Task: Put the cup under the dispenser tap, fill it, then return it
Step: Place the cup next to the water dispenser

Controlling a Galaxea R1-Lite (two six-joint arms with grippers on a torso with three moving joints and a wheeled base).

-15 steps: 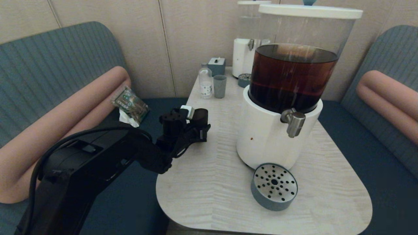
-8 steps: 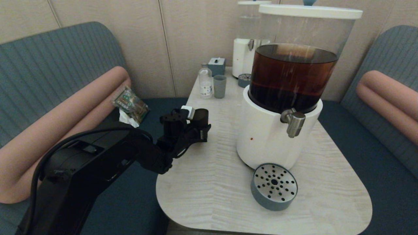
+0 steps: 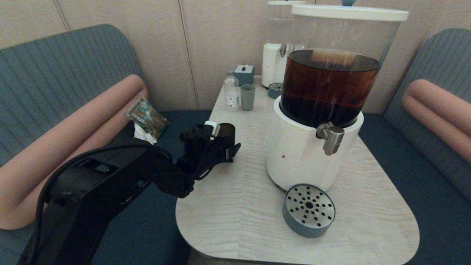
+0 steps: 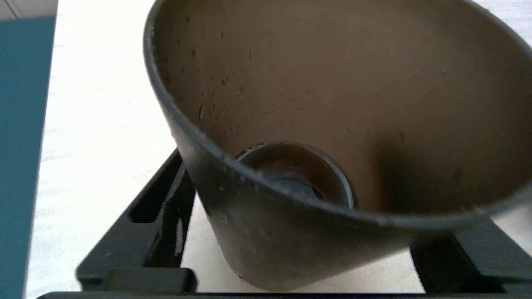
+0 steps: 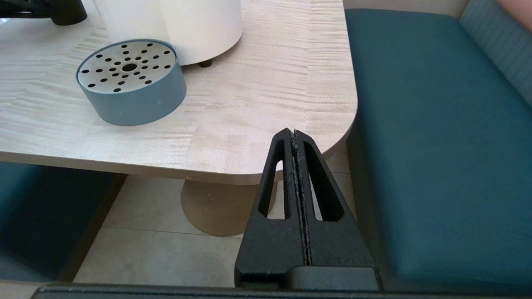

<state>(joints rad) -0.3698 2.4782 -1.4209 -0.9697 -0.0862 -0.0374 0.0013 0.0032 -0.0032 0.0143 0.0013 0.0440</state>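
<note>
Left gripper clamped on the cup at table's left edge, well apart from dispenser tap; right gripper shut, parked below table; risk: cup tilts/slips w/ low grip.

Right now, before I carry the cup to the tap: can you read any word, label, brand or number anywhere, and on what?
No text can be read.
Clear bottle: pale label, print too small.
Snack packet on the seat: printed pattern, too blurred.
Small blue box: no legible marking.
Dark-liquid dispenser, dispenser tap, drip tray: no lettering.
Cup, between the left gripper's fingers: no marking shows.
</note>
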